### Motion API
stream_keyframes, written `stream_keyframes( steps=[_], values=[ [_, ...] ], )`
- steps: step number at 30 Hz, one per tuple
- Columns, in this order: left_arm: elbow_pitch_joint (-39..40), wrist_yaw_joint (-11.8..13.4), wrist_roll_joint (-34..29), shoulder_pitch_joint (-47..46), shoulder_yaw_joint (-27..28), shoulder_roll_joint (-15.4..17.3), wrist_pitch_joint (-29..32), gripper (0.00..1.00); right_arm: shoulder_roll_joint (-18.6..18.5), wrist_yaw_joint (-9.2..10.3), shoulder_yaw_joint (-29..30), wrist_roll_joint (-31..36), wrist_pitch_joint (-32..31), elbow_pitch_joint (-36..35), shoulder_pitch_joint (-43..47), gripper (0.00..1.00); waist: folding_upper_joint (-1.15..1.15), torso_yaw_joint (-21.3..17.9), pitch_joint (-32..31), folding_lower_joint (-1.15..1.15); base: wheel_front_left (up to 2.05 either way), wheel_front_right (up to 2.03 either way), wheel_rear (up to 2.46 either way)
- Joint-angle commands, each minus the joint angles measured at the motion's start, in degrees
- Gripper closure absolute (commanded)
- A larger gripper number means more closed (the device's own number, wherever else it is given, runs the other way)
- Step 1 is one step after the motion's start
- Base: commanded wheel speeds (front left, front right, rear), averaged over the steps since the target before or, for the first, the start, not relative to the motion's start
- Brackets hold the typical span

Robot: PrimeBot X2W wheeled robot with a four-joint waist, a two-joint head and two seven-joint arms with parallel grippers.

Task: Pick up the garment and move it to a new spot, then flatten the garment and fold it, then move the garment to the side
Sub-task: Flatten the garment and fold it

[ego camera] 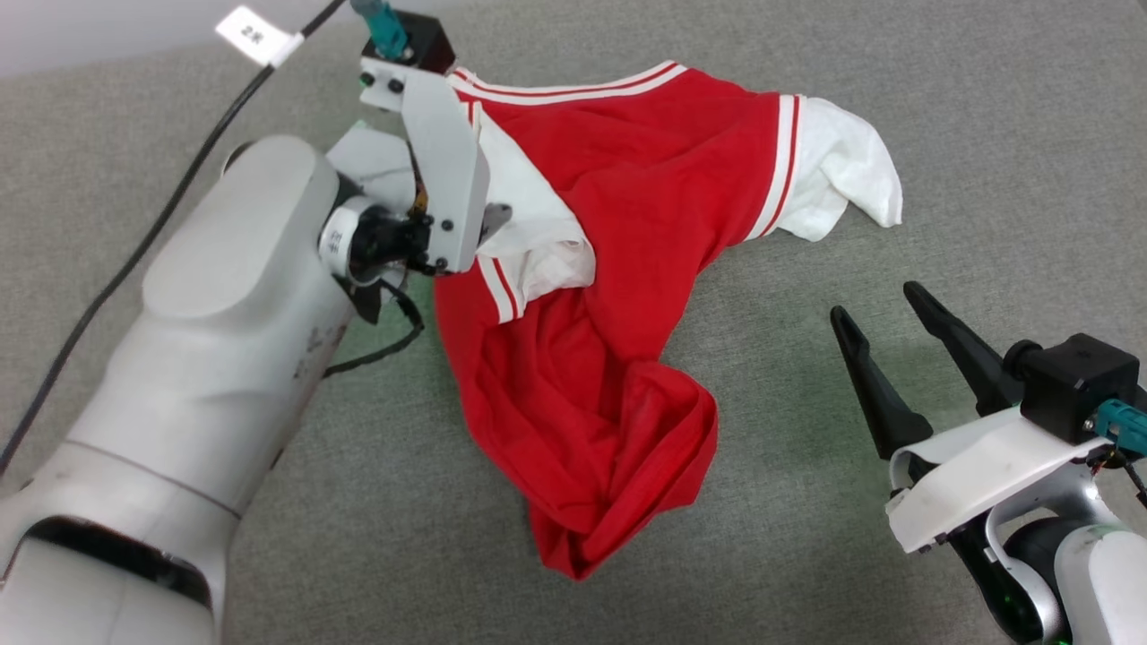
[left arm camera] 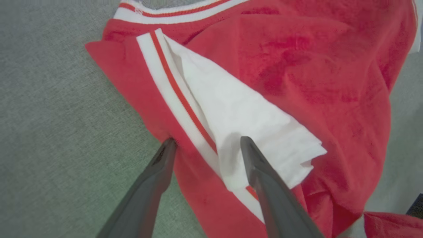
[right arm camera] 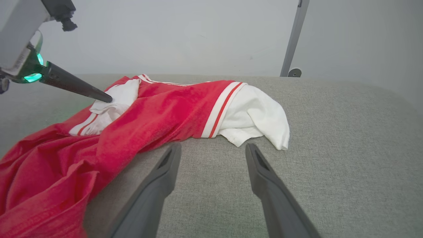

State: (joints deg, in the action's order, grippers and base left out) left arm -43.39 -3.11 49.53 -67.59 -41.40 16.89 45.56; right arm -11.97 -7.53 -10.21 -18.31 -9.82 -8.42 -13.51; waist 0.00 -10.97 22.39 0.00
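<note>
Nearest to us, the right gripper (ego camera: 875, 300) hangs over bare grey cloth-covered surface (ego camera: 896, 537), its two fingers spread wide and holding nothing, a little apart from the garment's edge. The garment (ego camera: 618, 179), a red jersey T-shirt with white sleeves, lies crumpled in the middle of that surface. Its lower body (ego camera: 618, 475) is bunched into a thick rumpled fold on the side closest to us.

Farther back, the left gripper (left arm camera: 207, 139) is down at the shirt with its fingers apart. They straddle the red-and-white stripe trim (left arm camera: 178, 92) where one white sleeve (left arm camera: 244, 115) lies folded over the red body. One tip sits at the red edge, the other over the white. The tips look to be on or just above the cloth, and nothing is pinched between them yet.

Beyond that lie the other white sleeve (ego camera: 842, 170), flopped outward, and the striped neckband (ego camera: 573, 88) at the far edge. A black cable (ego camera: 179, 188) with a paper tag (ego camera: 255, 36) runs past the left arm.

We judge the shirt to be light, limp and not fragile. It will drape and drag instead of holding its shape, and a pinch may gather several layers. The doubled seam at the stripe trim, or the shoulder beside the neckband, looks to us like the firmest hold.
</note>
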Motion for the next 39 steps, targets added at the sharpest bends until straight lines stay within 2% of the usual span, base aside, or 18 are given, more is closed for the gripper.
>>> stream_keyframes(
  steps=[1,3,5,6,7,9,12,13,14,15,16,17,18,39],
  values=[
    [-0.17,-0.52,0.16,-0.71,-0.01,-0.30,-0.21,0.00,0.06,0.09,-0.24,-0.35,0.26,0.06,-0.60,0.00,0.00,0.15,0.15,0.00,0.00,0.00,0.00],
    [-1.05,-1.05,0.63,-0.62,-0.22,-0.70,0.08,0.02,-0.12,0.09,-0.51,-0.27,0.18,0.08,-0.96,0.00,0.00,0.31,0.36,0.00,0.00,0.00,0.00],
    [-1.53,-1.50,1.14,-0.80,-0.22,-1.28,0.44,0.51,-0.23,0.09,-0.66,-0.28,0.11,0.09,-1.30,0.00,0.00,0.41,0.54,0.00,0.00,0.00,0.00],
    [-1.79,-1.70,1.67,-0.87,-0.05,-1.57,0.54,0.59,-0.29,0.09,-0.68,-0.31,0.06,0.06,-1.41,0.00,0.00,0.43,0.66,0.00,0.00,0.00,0.00],
    [-2.06,-1.88,2.18,-0.93,0.27,-1.96,0.50,0.62,-0.31,0.09,-0.67,-0.33,0.08,0.08,-1.37,0.00,0.00,0.46,0.69,0.00,0.00,0.00,0.00],
    [-2.37,-2.01,1.94,-1.53,0.06,-2.15,0.22,0.61,-0.40,0.09,-0.54,-0.30,0.09,0.20,-1.33,0.00,0.00,0.52,0.72,0.00,0.00,0.00,0.00],
    [-2.76,-2.44,2.02,-1.71,-0.30,-2.37,0.26,0.70,-0.40,0.09,-0.47,-0.34,0.00,0.30,-1.28,0.00,0.00,0.62,0.67,0.00,0.00,0.00,0.00],
    [-2.85,-2.41,2.08,-1.86,-0.33,-2.44,0.14,0.81,-0.40,0.09,-0.48,-0.36,-0.03,0.34,-1.21,0.00,0.00,0.65,0.63,0.00,0.00,0.00,0.00],
    [-2.86,-2.51,1.91,-2.13,-0.44,-2.44,-0.10,0.86,-0.38,0.09,-0.49,-0.37,-0.03,0.39,-1.12,0.00,0.00,0.69,0.58,0.00,0.00,0.00,0.00],
    [-2.96,-2.48,1.42,-2.40,-0.62,-2.33,-0.38,0.78,-0.36,0.09,-0.54,-0.37,-0.09,0.43,-1.02,0.00,0.00,0.72,0.53,0.00,0.00,0.00,0.00],
    [-3.01,-2.52,0.89,-2.56,-0.94,-2.14,-0.77,0.56,-0.35,0.09,-0.59,-0.38,-0.14,0.43,-0.95,0.00,0.00,0.76,0.48,0.00,0.00,0.00,0.00],
    [-3.15,-2.47,0.68,-2.60,-1.16,-1.99,-1.08,0.13,-0.30,0.09,-0.63,-0.41,-0.13,0.41,-0.92,0.00,0.00,0.79,0.42,0.00,0.00,0.00,0.00],
    [-3.37,-2.51,0.47,-2.56,-1.32,-1.90,-1.30,0.00,-0.27,0.09,-0.65,-0.43,-0.13,0.40,-0.89,0.00,0.00,0.82,0.35,0.00,0.00,0.00,0.00],
    [-2.46,-3.85,2.07,-2.52,-2.78,-2.62,-1.04,0.00,-0.27,0.09,-0.90,-0.42,-0.61,-0.24,-0.64,0.00,0.00,1.30,0.47,0.00,0.00,0.00,0.00]
  ],
)
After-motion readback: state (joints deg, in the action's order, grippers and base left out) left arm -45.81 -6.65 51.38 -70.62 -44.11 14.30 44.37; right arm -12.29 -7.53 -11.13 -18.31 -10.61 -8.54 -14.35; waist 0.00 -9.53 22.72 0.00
